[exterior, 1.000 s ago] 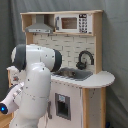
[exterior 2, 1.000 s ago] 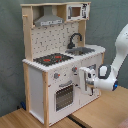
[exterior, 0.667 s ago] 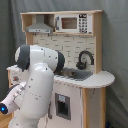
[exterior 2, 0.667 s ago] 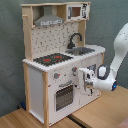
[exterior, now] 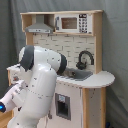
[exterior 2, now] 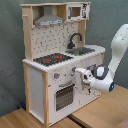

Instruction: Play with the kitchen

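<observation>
We cannot tell how the jaws stand: in the second exterior view the gripper (exterior 2: 78, 80) points toward the kitchen's front at about knob height, just right of the oven door (exterior 2: 63, 96), and whether it touches the panel or holds anything is not clear to us. Behind it we see the white arm (exterior 2: 116, 55) bend up toward the second exterior view's right edge. The kitchen (exterior 2: 37, 82) stands on a wooden floor (exterior 2: 100, 112) before a grey curtain (exterior 2: 10, 55), its black stovetop (exterior 2: 52, 59) with red burners beside the sink (exterior 2: 82, 50) and black faucet (exterior 2: 74, 39). Higher up we see the grey hood (exterior 2: 49, 21) and small microwave (exterior 2: 75, 11). In the first exterior view the arm's bulk (exterior: 37, 85) hides much of the kitchen's lower left.
</observation>
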Robot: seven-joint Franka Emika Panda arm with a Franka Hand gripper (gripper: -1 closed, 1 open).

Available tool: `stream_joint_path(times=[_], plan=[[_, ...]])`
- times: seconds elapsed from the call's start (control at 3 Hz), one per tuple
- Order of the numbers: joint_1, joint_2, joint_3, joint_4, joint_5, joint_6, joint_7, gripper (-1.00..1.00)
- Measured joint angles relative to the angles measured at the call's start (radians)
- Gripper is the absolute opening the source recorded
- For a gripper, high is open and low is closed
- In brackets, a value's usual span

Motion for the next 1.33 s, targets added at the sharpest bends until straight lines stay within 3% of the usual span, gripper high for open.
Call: stream_joint_path(times=[0.33, 1.33], plan=[[0.011, 0.006, 0.024, 0.006, 0.004, -0.047, -0.105, 1.00], [0.009, 0.005, 0.187, 0.003, 0.090, -0.217, -0.332, 1.00]])
